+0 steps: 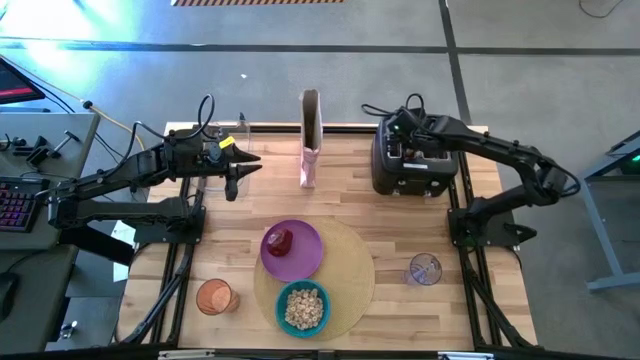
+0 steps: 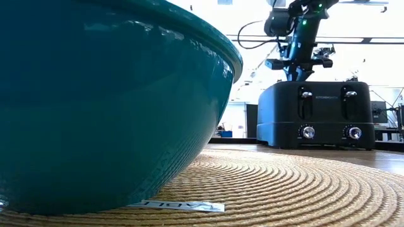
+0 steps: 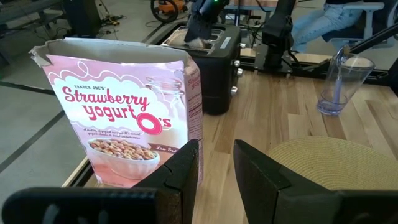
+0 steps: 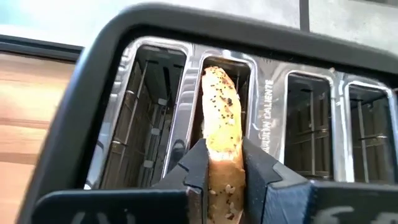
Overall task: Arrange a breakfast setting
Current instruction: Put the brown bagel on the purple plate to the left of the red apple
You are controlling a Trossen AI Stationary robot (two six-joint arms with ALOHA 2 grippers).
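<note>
At the near edge of the table (image 1: pixel 400 215) sat the teal bowl (image 1: pixel 303 308) with cereal (image 1: pixel 302 306) in it, resting on the round tan mat (image 1: pixel 350 275); seen from table height, the bowl's wall (image 2: pixel 95 107) filled most of the view. Just left of it, off the mat, stood the orange cup (image 1: pixel 215 297). A little farther in, the purple plate (image 1: pixel 292 250) lay on the mat's left part with the red fruit (image 1: pixel 280 241) on it. The clear glass (image 1: pixel 425 270) stood to the right, apart from the mat.

Farther back, the left gripper (image 1: pixel 232 172) hung over the table's left rear part with its jaws a small way apart and nothing between them, pointed at the cereal box (image 3: pixel 124 118), which stood upright at the middle of the back edge.

At the far right stood the black toaster (image 1: pixel 410 170). The right gripper (image 4: pixel 222 171) was down at one of its slots, its fingers (image 4: pixel 196 168) pinching the seeded bagel (image 4: pixel 221 118), which stood on edge and was still partly inside the slot.
</note>
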